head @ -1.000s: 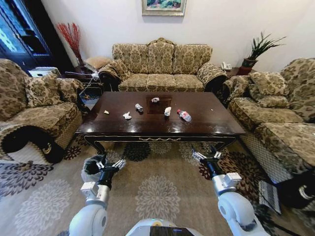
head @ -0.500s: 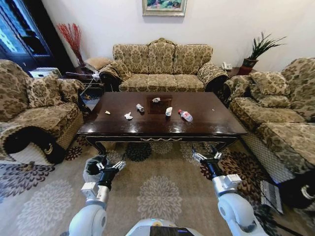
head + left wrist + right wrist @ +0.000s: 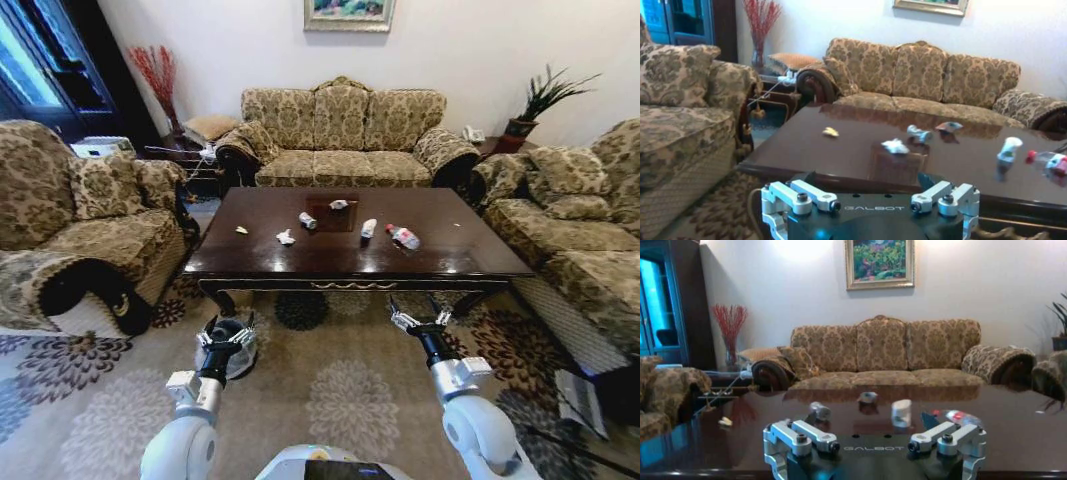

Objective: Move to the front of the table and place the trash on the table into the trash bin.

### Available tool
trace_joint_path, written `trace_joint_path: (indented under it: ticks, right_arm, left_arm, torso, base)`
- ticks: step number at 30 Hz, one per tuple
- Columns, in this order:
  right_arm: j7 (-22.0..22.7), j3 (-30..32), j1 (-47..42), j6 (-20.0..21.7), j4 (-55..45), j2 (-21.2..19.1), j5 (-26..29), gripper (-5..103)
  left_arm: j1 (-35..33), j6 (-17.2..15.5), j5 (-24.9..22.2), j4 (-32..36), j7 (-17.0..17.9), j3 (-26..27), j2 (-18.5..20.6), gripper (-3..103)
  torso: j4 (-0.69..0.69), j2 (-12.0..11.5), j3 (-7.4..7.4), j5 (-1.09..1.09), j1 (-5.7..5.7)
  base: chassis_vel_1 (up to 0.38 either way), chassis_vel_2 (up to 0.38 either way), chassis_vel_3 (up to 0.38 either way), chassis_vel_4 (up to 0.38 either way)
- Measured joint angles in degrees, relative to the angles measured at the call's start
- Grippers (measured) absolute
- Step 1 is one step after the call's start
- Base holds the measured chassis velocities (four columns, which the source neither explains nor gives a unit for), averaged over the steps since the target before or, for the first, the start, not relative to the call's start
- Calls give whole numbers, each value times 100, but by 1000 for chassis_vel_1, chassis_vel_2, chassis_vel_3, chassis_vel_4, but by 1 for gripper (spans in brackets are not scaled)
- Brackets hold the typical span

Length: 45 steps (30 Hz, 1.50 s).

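Note:
The dark glossy table (image 3: 460, 255) stands ahead of me. On it lie trash pieces: a crumpled white paper (image 3: 286, 238), a small scrap (image 3: 241, 230), two wrappers (image 3: 308, 221), a white cup (image 3: 368, 228) and a clear red-capped bottle (image 3: 404, 237). The trash bin (image 3: 240, 358), lined with a pale bag, sits on the carpet by the table's front left leg, partly behind my left gripper (image 3: 227, 338). That gripper is open and empty, held low in front of the table. My right gripper (image 3: 420, 321) is open too, below the front edge. The right wrist view has the cup (image 3: 901, 412) and bottle (image 3: 953, 417).
Patterned sofas enclose the table: one behind (image 3: 345, 135), one to the left (image 3: 80, 230), one to the right (image 3: 580, 230). Patterned carpet (image 3: 340, 400) lies between me and the table. A side table with a vase of red twigs (image 3: 158, 80) stands at the back left.
The whole head view has shifted, so the camera moved: table and sofas now sit further right and the bin lies closer under my left gripper. The right arm keeps its pose; the left has begun to move.

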State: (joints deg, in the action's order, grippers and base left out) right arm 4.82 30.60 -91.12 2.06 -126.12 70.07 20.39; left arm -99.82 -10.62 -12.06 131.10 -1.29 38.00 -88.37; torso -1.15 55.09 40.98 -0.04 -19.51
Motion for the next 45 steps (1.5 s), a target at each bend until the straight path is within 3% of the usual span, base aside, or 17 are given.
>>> trace_joint_path:
  ticks: [4, 12, 20, 29, 45]
  right_arm:
    - [-3, -1, -3, -49, 0, -2, 28, 100]
    - [-46, 78, -62, -149, 71, -122, 45, 100]
    - [-190, 179, -73, -400, 99, -231, 278, 100]
    - [-208, 197, -115, -402, 177, -212, 180, 100]
    - [-277, 169, -151, -606, 293, -159, 68, 100]
  left_arm:
    - [40, -24, 2, -178, -1, 68, 94, 100]
    - [479, -215, 119, -1340, -48, 276, 612, 100]
    - [838, -242, 203, -1945, -44, 190, 579, 100]
    - [1003, -172, 204, -2394, -39, 160, 535, 100]
    - [1496, 35, 222, -3593, -48, 129, 817, 100]
  torso:
    - [-1, 0, 0, 2, 0]
    - [1, 0, 1, 7, 0]
    - [0, 0, 1, 1, 0]
    - [0, 0, 0, 6, 1]
    - [0, 0, 1, 4, -1]
  base:
    - [234, 216, -194, -194]
    - [24, 23, -5, -11]
    - [-12, -29, 6, 14]
    - [0, 0, 0, 0]
    - [-84, 85, 79, -84]
